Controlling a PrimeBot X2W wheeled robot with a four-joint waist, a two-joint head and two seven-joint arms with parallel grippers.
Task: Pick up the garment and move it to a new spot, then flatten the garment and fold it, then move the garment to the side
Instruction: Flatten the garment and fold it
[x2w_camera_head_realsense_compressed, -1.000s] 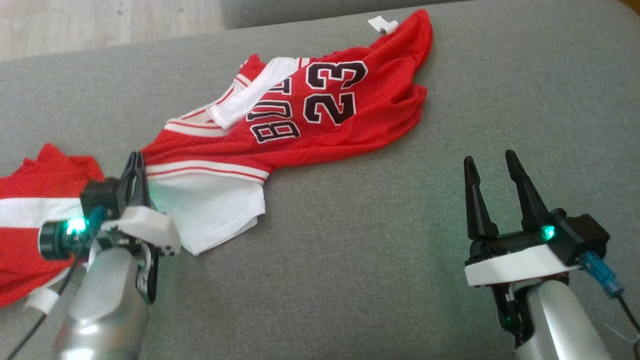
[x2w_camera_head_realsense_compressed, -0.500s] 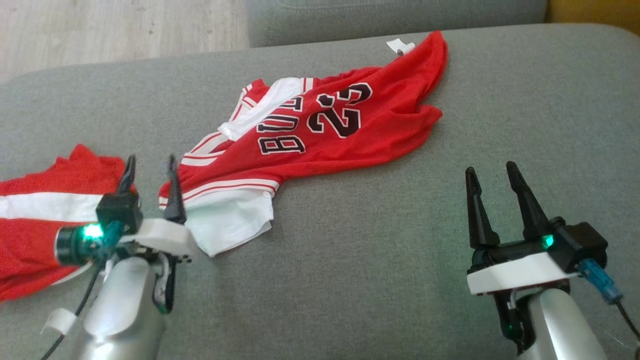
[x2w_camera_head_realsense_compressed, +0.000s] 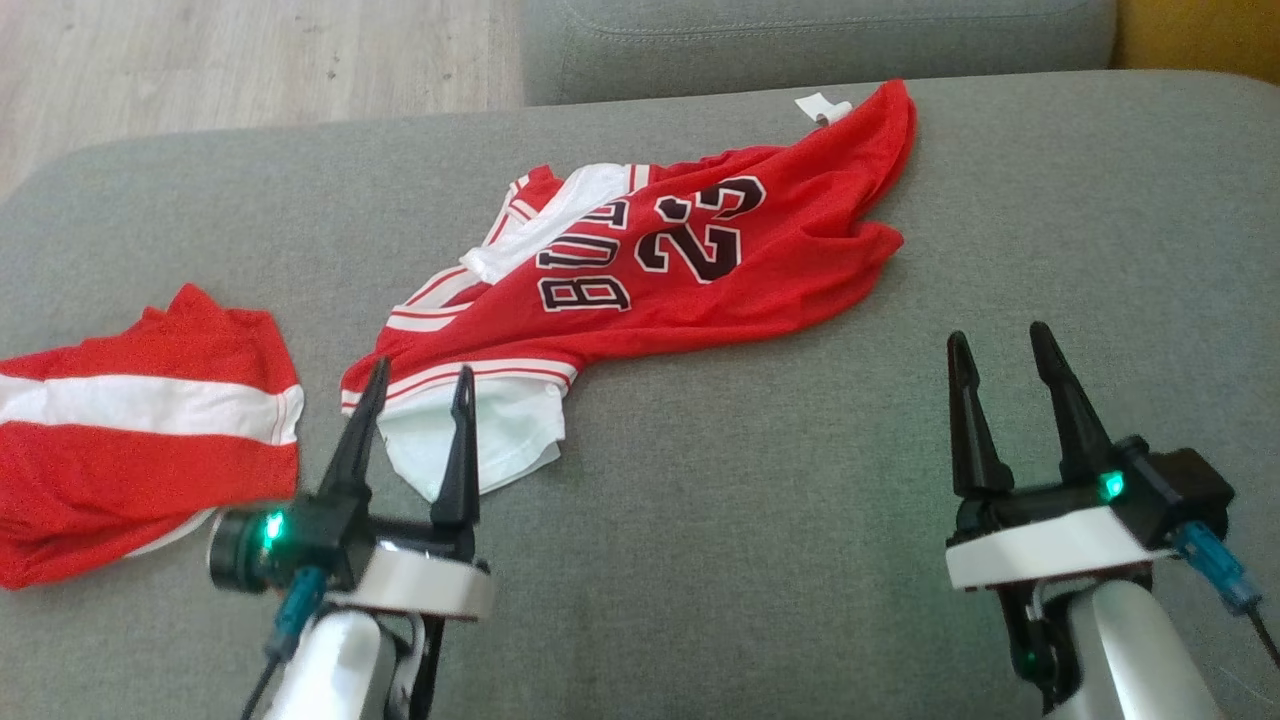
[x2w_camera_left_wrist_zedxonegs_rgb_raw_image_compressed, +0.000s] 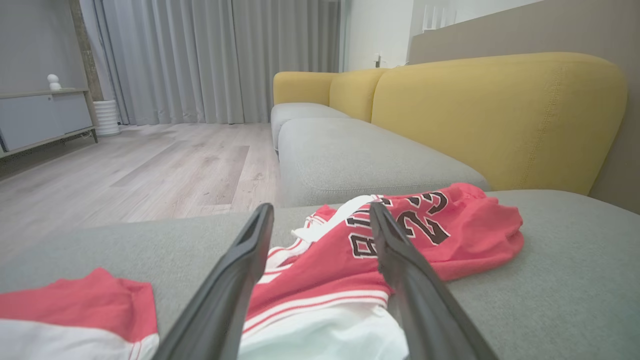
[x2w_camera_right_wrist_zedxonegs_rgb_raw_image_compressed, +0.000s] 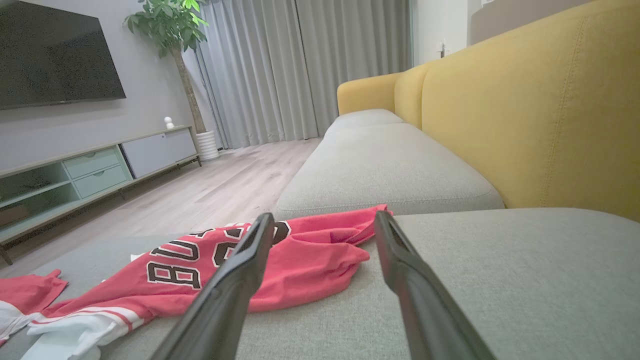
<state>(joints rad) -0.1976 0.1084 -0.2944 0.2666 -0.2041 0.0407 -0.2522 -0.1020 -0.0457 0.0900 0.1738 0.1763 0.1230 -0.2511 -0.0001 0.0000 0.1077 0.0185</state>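
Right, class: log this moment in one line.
left gripper: open, empty | right gripper: open, empty | red-and-white basketball jersey: crumpled on grey fabric sofa seat

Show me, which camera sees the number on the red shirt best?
The head view: looking down on the red shirt, it shows the whole number 23. The left wrist view sees it low and squashed. In the right wrist view, a finger of the right gripper crosses it.

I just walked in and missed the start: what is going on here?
A two-armed robot is working on a red jersey, crumpled on a grey sofa cushion. Both grippers are open and empty: the left gripper at its white end, the right gripper apart from it. A second red garment lies nearby.
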